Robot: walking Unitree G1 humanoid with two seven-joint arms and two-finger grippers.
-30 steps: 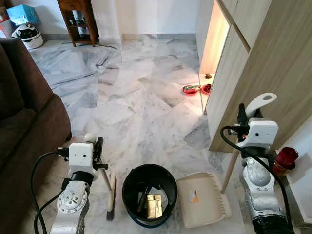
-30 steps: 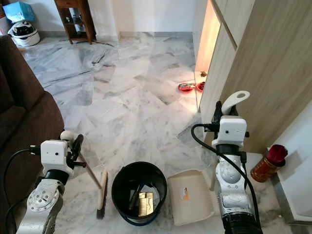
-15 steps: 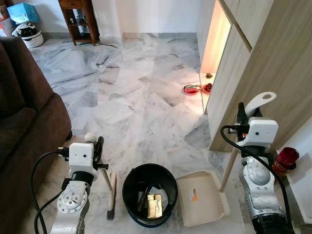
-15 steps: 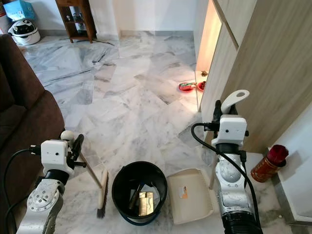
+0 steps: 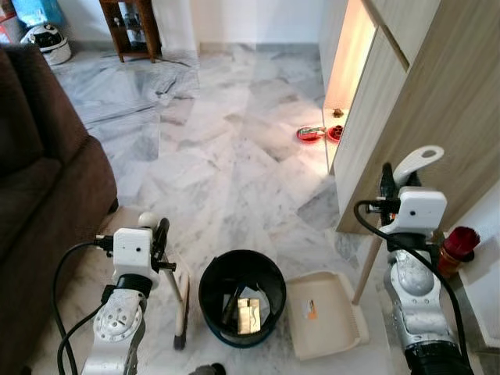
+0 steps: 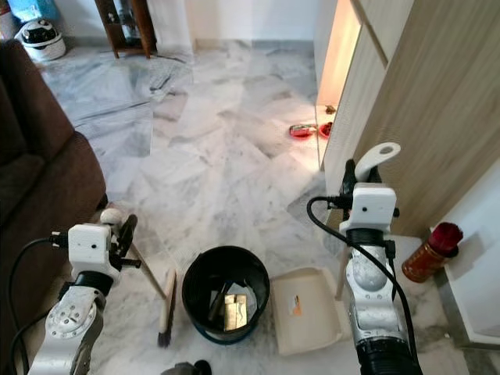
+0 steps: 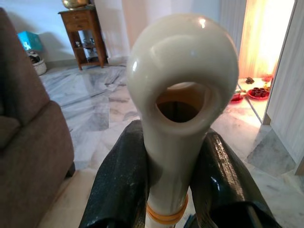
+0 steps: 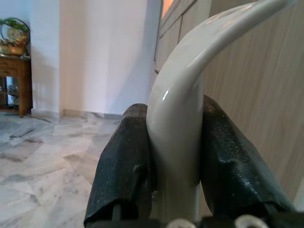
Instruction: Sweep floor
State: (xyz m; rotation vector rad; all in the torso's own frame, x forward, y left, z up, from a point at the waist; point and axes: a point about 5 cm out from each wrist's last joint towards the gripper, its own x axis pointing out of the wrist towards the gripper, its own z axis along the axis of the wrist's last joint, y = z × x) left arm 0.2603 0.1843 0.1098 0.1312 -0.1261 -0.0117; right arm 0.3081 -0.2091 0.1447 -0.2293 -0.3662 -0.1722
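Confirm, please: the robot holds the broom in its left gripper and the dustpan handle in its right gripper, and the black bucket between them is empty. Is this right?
Not quite. The black bucket is not empty: the left eye view shows yellowish and dark items inside it. The rest stands: the left gripper holds the broom, and the right gripper holds the dustpan handle.

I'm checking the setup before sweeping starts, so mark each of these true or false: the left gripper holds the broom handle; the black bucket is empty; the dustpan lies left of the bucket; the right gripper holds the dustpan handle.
1. The left gripper is shut on the broom handle. True.
2. The black bucket is empty. False: items lie inside it.
3. The dustpan lies left of the bucket. False: it lies on the robot's right of it.
4. The right gripper holds the dustpan handle. True.
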